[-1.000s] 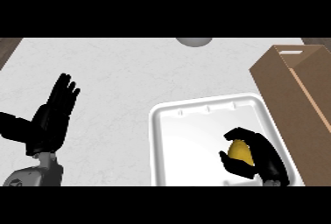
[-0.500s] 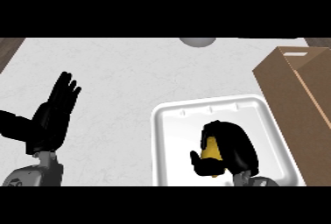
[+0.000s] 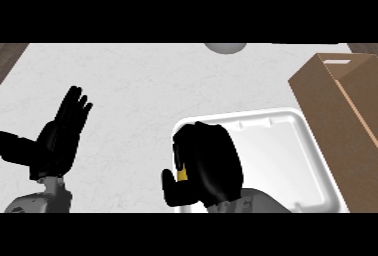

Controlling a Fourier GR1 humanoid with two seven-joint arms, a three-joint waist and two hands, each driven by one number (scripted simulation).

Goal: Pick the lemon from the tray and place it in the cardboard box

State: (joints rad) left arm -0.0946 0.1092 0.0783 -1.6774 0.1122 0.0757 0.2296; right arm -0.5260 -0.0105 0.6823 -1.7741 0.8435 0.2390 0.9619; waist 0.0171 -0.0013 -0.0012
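Note:
My right hand (image 3: 210, 162) hangs over the left part of the white tray (image 3: 284, 150), fingers and thumb curled round the lemon (image 3: 181, 175). Only a small yellow patch of the lemon shows between thumb and fingers; the rest is hidden by the hand. The brown cardboard box (image 3: 341, 112) stands at the right edge, its open top facing up, to the right of the tray. My left hand (image 3: 59, 137) rests at the left of the counter, fingers straight and pointing up, holding nothing.
A grey round object (image 3: 225, 47) sits at the counter's far edge, partly cut off. The white counter (image 3: 148, 85) stretches between the left hand and the tray. A brown edge shows at the far left corner.
My right hand, curled round the lemon, has moved left across the tray and looms larger in view. The lemon is more hidden now. The left hand has stayed put.

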